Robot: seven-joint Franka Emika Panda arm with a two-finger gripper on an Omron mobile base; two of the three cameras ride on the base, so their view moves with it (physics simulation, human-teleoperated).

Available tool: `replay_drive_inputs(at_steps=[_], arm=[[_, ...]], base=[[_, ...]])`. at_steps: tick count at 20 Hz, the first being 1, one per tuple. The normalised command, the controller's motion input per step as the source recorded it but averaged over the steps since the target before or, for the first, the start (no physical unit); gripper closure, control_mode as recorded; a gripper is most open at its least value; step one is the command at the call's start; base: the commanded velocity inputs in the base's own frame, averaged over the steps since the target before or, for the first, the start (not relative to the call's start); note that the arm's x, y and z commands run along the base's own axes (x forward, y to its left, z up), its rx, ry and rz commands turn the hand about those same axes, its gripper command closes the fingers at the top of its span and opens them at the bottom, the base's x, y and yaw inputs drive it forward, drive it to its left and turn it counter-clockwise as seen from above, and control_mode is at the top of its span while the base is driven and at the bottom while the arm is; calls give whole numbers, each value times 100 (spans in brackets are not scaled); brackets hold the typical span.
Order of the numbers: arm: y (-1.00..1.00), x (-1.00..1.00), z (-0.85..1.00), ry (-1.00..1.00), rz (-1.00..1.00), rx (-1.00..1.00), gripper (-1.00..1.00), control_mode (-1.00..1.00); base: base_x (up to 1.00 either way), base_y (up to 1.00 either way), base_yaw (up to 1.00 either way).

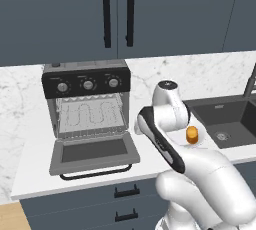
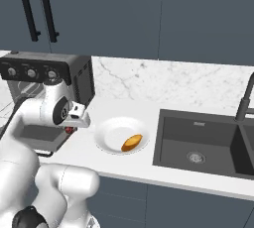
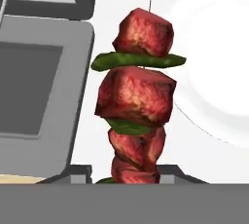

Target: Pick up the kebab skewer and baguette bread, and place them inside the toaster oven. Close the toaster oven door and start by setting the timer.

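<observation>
Standing open on the white counter (image 1: 30,174), the toaster oven (image 1: 86,101) fills the 9 o'clock side of the left base view, its toaster oven door (image 1: 94,154) dropped flat toward the camera and the wire rack (image 1: 90,114) bare inside. Three silver knobs (image 1: 88,84) line its black top panel. At 3 o'clock, past the white arm, the baguette bread (image 1: 191,134) sits on a white plate (image 1: 200,144), with a dark sink (image 1: 225,119) beyond.

From the right base view, the baguette bread (image 2: 131,142) lies in the plate (image 2: 106,135) near the centre, at 9 o'clock of the sink (image 2: 198,142). The toaster oven (image 2: 74,76) stands at 10 o'clock, partly behind the arm. A small dark red bit shows under the hand, just beside the plate's 9 o'clock rim; the jaws themselves are hidden here.

Through the hand view, the kebab skewer (image 3: 138,96) runs up the middle, red meat chunks parted by green slices, its lower end clamped between the finger tips of the gripper (image 3: 132,175). The open door (image 3: 44,91) lies at 9 o'clock, the plate (image 3: 214,116) at 2 o'clock.
</observation>
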Motion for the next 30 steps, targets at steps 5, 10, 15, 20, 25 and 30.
replay_drive_inputs(at_steps=[5,10,15,20,25,30], arm=[[100,1,1,0,-20,0,100,-100],[100,1,12,0,-19,1,100,-100],[100,27,21,10,-14,5,100,-100],[100,44,11,10,-15,0,100,-100],[55,45,13,0,-1,0,100,-100],[26,0,4,0,0,0,100,-100]], base=[[0,0,0],[0,0,0],[0,0,0],[0,0,0],[0,0,0],[0,0,0]])
